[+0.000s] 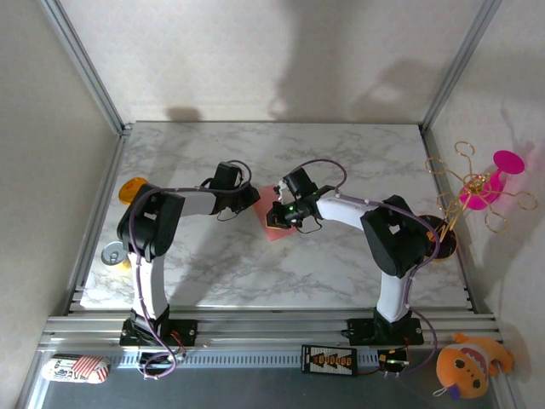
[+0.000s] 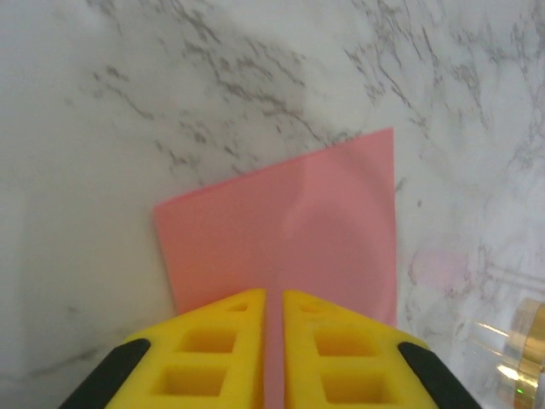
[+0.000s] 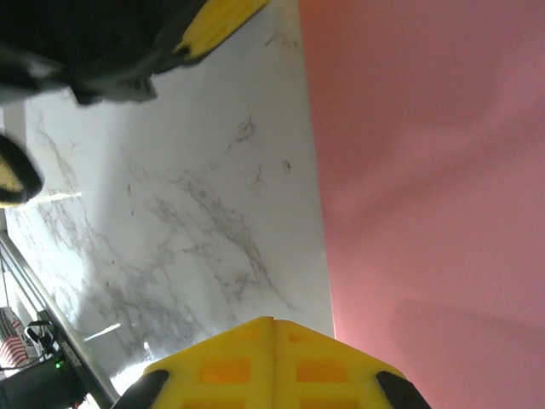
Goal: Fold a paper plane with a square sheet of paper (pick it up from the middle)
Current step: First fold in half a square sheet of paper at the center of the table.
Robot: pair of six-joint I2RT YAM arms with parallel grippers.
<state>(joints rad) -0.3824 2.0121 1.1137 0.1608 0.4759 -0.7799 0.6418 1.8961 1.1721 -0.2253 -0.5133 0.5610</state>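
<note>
Centrally, 1 square sheet of paper [image 2: 281,230], left fingers [image 2: 273,341] nearly together over it, right fingers [image 3: 272,358] pressed together.

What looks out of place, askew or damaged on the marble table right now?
Nothing stands out. The salmon-pink square sheet of paper lies flat and untorn on the marble table, between the left gripper and right gripper.

Left gripper [image 2: 274,341]: yellow fingers [image 2: 213,354] nearly together, only a thin slit between them.
Square sheet of paper [image 2: 298,230]: salmon-pink, flat on the marble table [image 2: 128,111], reaching out ahead from under the fingertips.
</note>
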